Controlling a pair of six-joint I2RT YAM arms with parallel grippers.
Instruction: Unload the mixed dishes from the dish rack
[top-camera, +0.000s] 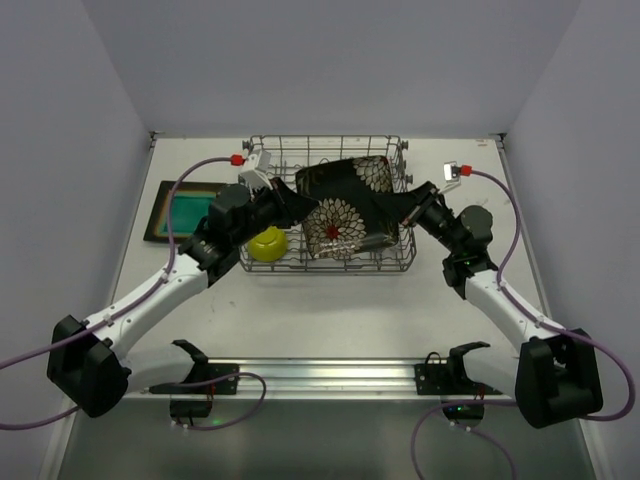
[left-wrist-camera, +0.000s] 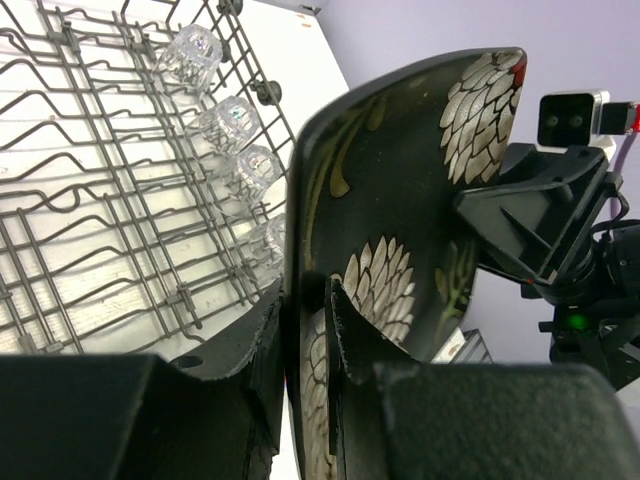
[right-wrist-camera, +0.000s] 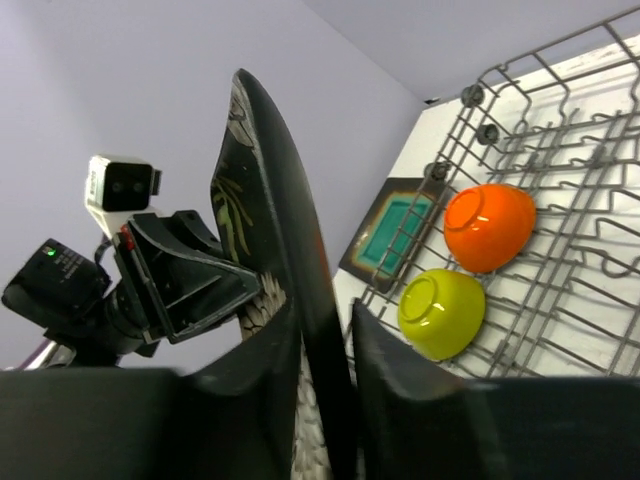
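The flowered black plate (top-camera: 345, 205), clamped at opposite edges by the left hand (left-wrist-camera: 305, 292) and the right hand (right-wrist-camera: 325, 312) over the dish rack (top-camera: 400, 268), is already well above the tines and clear glasses (left-wrist-camera: 232, 118), and is being passed from the right hand to the left.

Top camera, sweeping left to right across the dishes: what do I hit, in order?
teal-centred plate on the table → yellow-green bowl in the dish rack → flowered plate → right gripper on that plate's right edge
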